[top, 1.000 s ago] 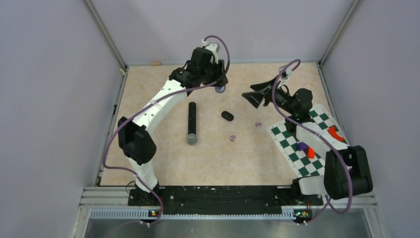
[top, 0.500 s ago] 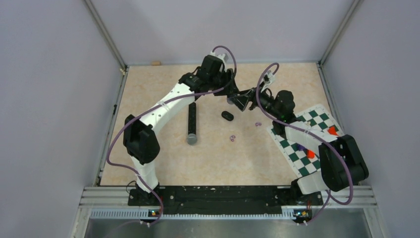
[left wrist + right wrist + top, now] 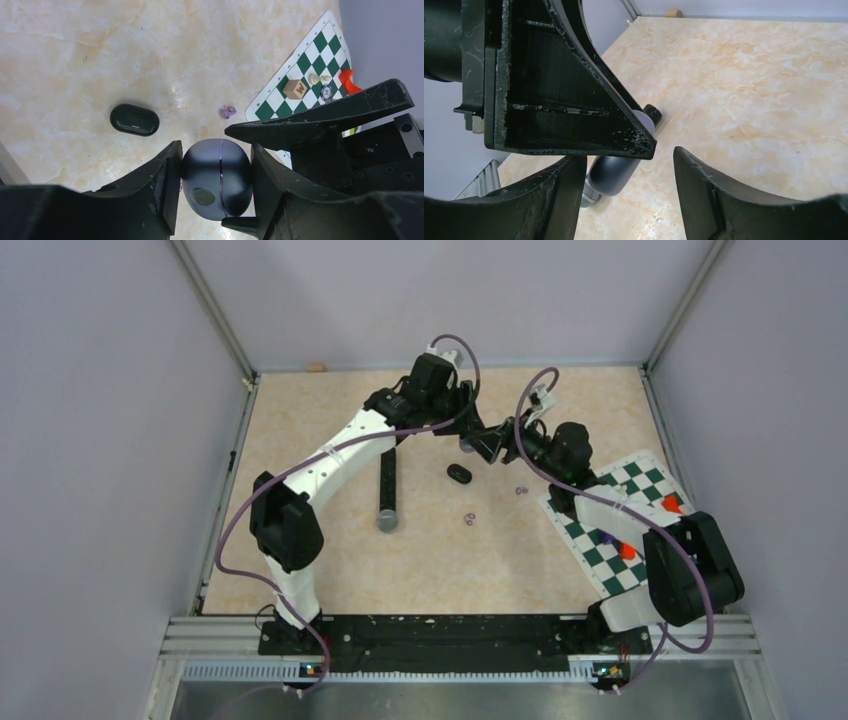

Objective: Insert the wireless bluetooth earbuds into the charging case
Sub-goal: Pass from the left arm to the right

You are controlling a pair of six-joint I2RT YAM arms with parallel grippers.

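Note:
My left gripper [image 3: 216, 187] is shut on the charging case [image 3: 216, 177], a dark rounded shell with a seam and a small round button, held above the table. My right gripper [image 3: 629, 195] is open and straddles the case [image 3: 616, 172]: one finger [image 3: 320, 117] lies over its top and the other tip [image 3: 240, 222] sits under it. In the top view both grippers meet at the back middle [image 3: 472, 443]. Tiny purple ring-like earbuds lie on the table [image 3: 469, 519], [image 3: 520, 490], [image 3: 228, 112]. A black oval piece [image 3: 134, 119] lies near them.
A black microphone [image 3: 387, 490] lies on the marble top left of the grippers. A green and white chess mat [image 3: 620, 530] with red and purple pieces lies at the right under my right arm. A cork [image 3: 315, 367] rests at the back wall.
My right gripper has swung left to meet the left gripper and its jaws have narrowed around the case. The left gripper shifted slightly right, still gripping the case.

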